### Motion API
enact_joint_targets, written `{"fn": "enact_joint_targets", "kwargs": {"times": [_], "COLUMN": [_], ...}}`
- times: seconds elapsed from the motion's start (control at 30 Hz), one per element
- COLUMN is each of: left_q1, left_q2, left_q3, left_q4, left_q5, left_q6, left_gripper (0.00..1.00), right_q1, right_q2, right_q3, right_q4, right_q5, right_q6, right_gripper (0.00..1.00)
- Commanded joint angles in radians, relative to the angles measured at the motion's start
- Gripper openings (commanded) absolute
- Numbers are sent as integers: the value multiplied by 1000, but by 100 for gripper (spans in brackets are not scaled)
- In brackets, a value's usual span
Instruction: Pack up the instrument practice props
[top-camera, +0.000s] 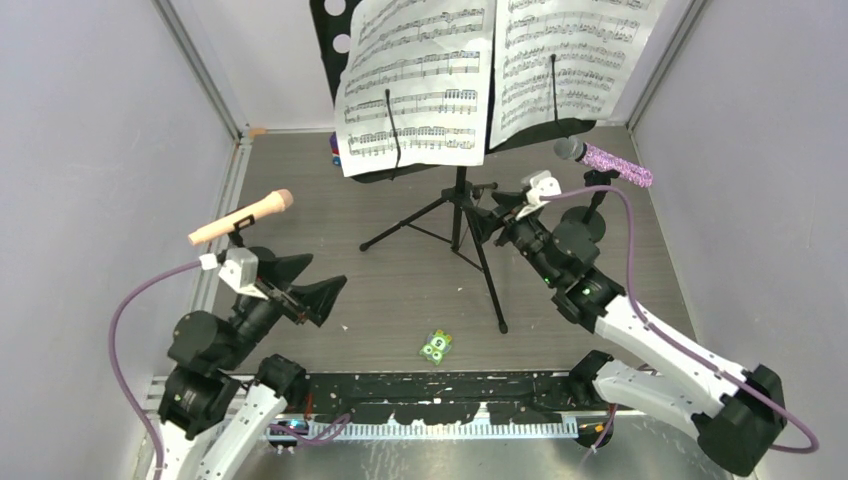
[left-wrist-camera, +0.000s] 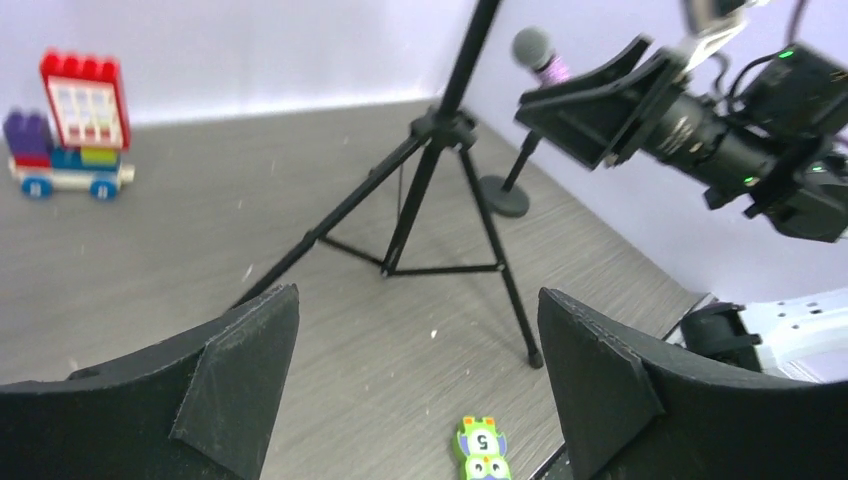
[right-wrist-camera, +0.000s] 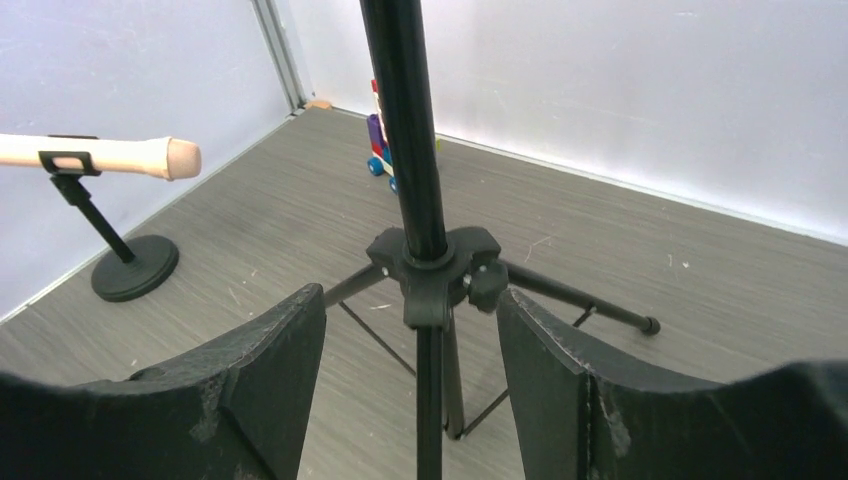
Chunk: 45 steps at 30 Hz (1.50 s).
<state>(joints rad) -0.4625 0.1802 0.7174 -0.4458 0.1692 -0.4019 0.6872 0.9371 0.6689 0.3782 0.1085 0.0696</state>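
A black perforated music desk (top-camera: 322, 25) stands on black tripod legs (top-camera: 470, 240) in the middle of the grey wood-grain counter (top-camera: 400, 290), toward the far side. Two white sheet-music pages (top-camera: 420, 80) lie side by side against it, each under a thin black holder.

At the left, a pink microphone (top-camera: 242, 217) lies level in the clip of a short black round-based mic mount (right-wrist-camera: 135, 268), close to the left wall. At the right, a purple-glitter microphone (top-camera: 605, 160) with a grey head sits on a second short black round-based mount (left-wrist-camera: 503, 195), just right of the tripod.

The left end effector (top-camera: 305, 285) hangs over the near left part of the counter with its fingers spread wide. It holds nothing and points toward the tripod, well apart from it.

The right end effector (top-camera: 500, 210) is just right of the stand's pole, level with the hub where the legs meet. Its fingers are spread and grip nothing. Its wrist camera shows the hub in the gap between them, while the left wrist camera shows their tips short of the pole.

A red-blue toy brick vehicle (left-wrist-camera: 70, 130) stands at the far wall behind the stand. A small green square piece with round dots (top-camera: 436, 346) lies near the front edge, between the arms.
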Motion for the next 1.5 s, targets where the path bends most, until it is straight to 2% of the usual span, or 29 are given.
{"fn": "enact_joint_targets", "kwargs": {"times": [0.0, 0.1, 0.2, 0.37, 0.5, 0.6, 0.8, 0.93, 1.03, 1.13, 1.37, 1.47], "left_q1": [-2, -2, -1, -2, -2, -2, -2, -2, -2, -1, -1, -1], "left_q2": [14, 101, 189, 280, 395, 487, 660, 784, 810, 828, 984, 1073], "left_q3": [132, 249, 375, 554, 707, 809, 1092, 1305, 1341, 1345, 1497, 1574], "left_q4": [73, 11, -48, -56, -61, -59, -142, -220, -152, -76, -67, -67], "left_q5": [139, 253, 337, 260, 271, 293, 314, 457, 540, 561, 439, 451], "left_q6": [99, 140, 186, 244, 285, 296, 382, 560, 627, 647, 643, 594], "left_gripper": [88, 82, 79, 79, 77, 75, 74, 74, 76, 78, 74, 72], "right_q1": [9, 8, 9, 9, 9, 10, 8, 10, 9, 9, 8, 8], "right_q2": [-125, -216, -281, -357, -386, -403, -446, -444, -443, -447, -461, -469], "right_q3": [-15, -7, 6, 36, 92, 129, 189, 228, 229, 229, 259, 265], "right_q4": [-159, -297, -440, -575, -687, -748, -805, -817, -818, -832, -870, -887], "right_q5": [50, 62, 59, 47, -15, -46, -66, -94, -94, -95, -94, -81], "right_q6": [62, 99, 140, 208, 248, 280, 340, 365, 378, 385, 381, 373], "right_gripper": [68, 68, 74, 75, 75, 84, 87, 85, 85, 85, 85, 85]}}
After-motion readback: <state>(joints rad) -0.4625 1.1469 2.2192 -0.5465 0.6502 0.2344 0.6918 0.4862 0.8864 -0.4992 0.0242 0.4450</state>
